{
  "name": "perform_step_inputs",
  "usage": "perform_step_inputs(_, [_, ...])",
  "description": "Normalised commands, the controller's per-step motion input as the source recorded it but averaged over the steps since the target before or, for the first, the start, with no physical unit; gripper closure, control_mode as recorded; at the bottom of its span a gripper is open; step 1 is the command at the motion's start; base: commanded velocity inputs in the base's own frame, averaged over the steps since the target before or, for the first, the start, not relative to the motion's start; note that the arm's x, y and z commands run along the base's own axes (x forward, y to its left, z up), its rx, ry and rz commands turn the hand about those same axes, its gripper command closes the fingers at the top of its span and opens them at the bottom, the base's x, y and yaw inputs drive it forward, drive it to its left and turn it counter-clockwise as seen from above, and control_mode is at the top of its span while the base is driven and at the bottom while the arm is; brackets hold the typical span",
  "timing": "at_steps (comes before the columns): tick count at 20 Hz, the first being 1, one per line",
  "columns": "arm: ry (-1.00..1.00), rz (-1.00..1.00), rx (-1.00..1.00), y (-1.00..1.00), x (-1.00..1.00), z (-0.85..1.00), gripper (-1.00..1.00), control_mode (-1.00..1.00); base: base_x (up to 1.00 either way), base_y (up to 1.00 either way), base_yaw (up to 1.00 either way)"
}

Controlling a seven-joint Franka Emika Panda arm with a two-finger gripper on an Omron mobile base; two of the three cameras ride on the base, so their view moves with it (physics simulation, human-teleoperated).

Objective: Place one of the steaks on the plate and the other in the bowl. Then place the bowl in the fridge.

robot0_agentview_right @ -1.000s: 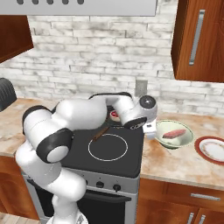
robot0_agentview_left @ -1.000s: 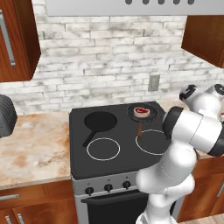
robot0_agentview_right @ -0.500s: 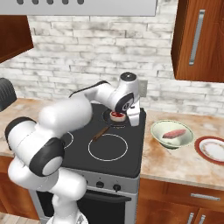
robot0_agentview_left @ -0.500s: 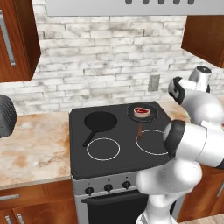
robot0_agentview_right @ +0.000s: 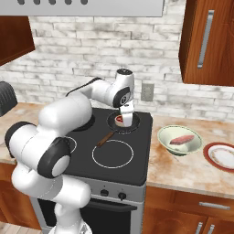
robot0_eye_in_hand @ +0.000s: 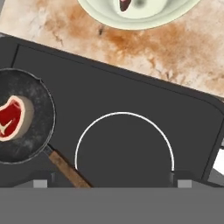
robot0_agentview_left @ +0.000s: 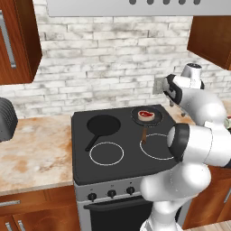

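Over the near right burner of the stove (robot0_agentview_right: 114, 151), the gripper (robot0_agentview_right: 126, 118) now hangs beside the small dark pan (robot0_agentview_left: 146, 116), jaws spread wide and holding nothing. A second ago it hovered at the bowl (robot0_agentview_right: 180, 139) on the counter to the right of the stove; it has since swung left and away. One steak, the pale pink one (robot0_agentview_right: 181, 139), lies in the bowl, so that half of the sorting looks done. The other, the deeper red steak (robot0_eye_in_hand: 13, 118) with its whitish edge, rests in the pan, untouched. The hand camera looks down on the near right burner ring, with the pan to one side. The red-rimmed plate (robot0_agentview_right: 222, 156), further right on the counter, carries no meat. The red steak looks like the next pick, bound for the plate.
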Motion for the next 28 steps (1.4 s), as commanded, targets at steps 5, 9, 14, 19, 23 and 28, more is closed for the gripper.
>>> perform_step_inputs(5, [0.06, 0.04, 0.15, 0.19, 0.27, -0.02, -1.0, -1.0, 0.0, 0.0, 0.0])
perform_step_inputs(9, [-0.04, 0.0, 0.07, 0.3, 0.17, -0.21, -1.0, -1.0, 0.0, 0.0, 0.0])
perform_step_inputs(14, [0.0, 0.0, 0.02, 0.24, 0.19, -0.27, -1.0, -1.0, 0.0, 0.0, 0.0])
perform_step_inputs(19, [0.0, 0.0, 0.03, 0.07, 0.17, -0.28, -1.0, -1.0, 0.0, 0.0, 0.0])
perform_step_inputs(23, [0.0, 0.0, 0.05, 0.0, 0.16, -0.2, -1.0, -1.0, 0.0, 0.0, 0.0])
perform_step_inputs(28, [0.0, -0.06, 0.04, 0.0, 0.14, -0.09, -1.0, -1.0, 0.0, 0.0, 0.0])
